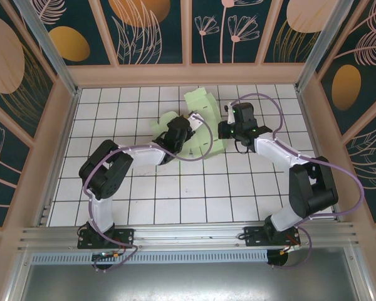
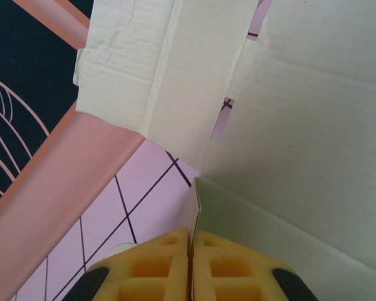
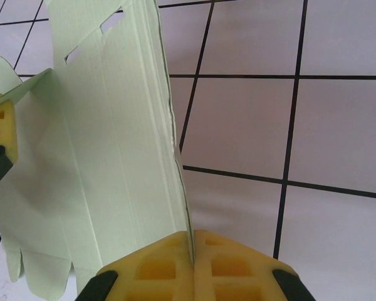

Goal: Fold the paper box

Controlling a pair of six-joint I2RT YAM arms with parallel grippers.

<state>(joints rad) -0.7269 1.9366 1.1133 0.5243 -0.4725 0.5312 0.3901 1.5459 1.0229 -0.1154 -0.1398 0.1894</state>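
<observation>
White gridded tile surface (image 1: pixel 175 200) carries the pale mint-green paper box (image 1: pixel 205 100), a notched thin-card cut-out lying toward the far middle, partly lifted off the tiles between the two arms. The left tool (image 1: pixel 177 133) grips its left part, its yellow pads (image 2: pixel 156 266) pressed together on a thin card edge. The right tool (image 1: pixel 228 130) grips the right edge, its pads (image 3: pixel 229 266) likewise clamped on the upright card.

Items counted: one pale mint-green thin-card paper box (image 1: pixel 200 101); two yellow-padded two-finger grippers, the left gripper (image 2: pixel 189 241) and the right gripper (image 3: pixel 192 241).
</observation>
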